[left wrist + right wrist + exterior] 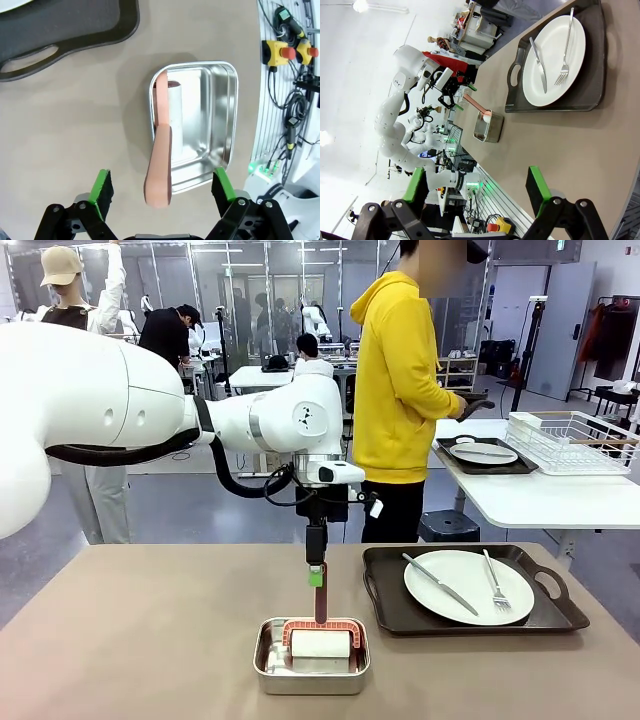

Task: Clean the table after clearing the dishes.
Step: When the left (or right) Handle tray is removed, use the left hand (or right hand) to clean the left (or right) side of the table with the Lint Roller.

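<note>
The left arm (120, 400) you see at the front view's upper left has smooth white rounded shells and a black cable (240, 490) hanging beneath. Along the wrist views' bottom edges, the left gripper (161, 172) and right gripper (476, 170) are black with green pads (102, 192).

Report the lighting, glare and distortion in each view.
Front view: even overhead light, only faint shadows. Left wrist view: bright glare inside the steel pan, and the table edge is bowed by the wide lens. Right wrist view: rolled sideways, far background washed out, plate sharp.

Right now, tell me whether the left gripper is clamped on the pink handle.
No, the left gripper's green pads stand wide apart, with the pink handle between them, touching neither.
</note>
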